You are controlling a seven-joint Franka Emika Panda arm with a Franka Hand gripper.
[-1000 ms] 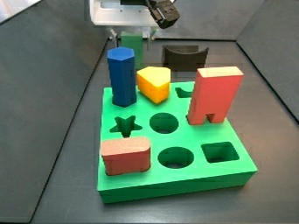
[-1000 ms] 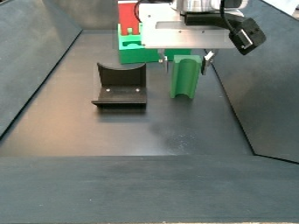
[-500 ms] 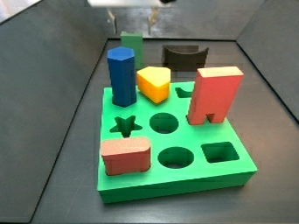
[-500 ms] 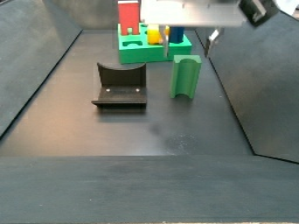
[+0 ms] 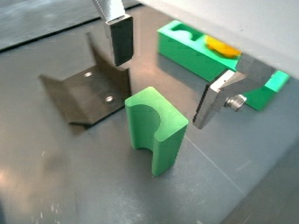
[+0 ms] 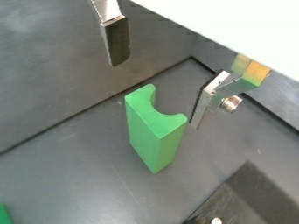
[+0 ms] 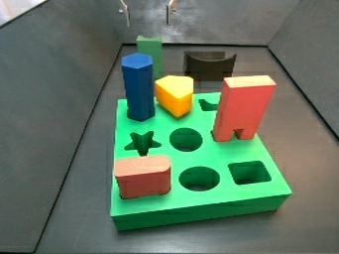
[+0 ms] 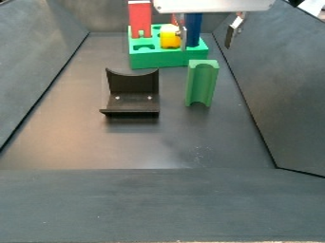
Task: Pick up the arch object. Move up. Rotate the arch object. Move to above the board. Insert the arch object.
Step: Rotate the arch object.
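Note:
The arch object [image 8: 203, 84] is a mid-green upright block with a curved notch, standing on the dark floor beyond the board [image 7: 199, 203]; it also shows in both wrist views [image 5: 158, 131] [image 6: 152, 131]. My gripper [image 5: 163, 74] [image 6: 162, 74] hangs open well above it. Its silver fingers [image 5: 117, 39] are spread wide to either side of the block and touch nothing. In a side view only the fingertips [image 7: 126, 10] show at the upper edge, above the arch object [image 7: 150, 47].
The board carries a tall red block [image 7: 245, 104], a blue prism [image 7: 138, 84], a yellow piece [image 7: 173, 94] and a pink block [image 7: 142, 177]. A black bracket with curved upper edges lies beside the arch object. Sloped dark walls enclose the floor.
The gripper has risen straight up from around the arch object, nearly leaving both side views. The arch object stayed standing on the floor.

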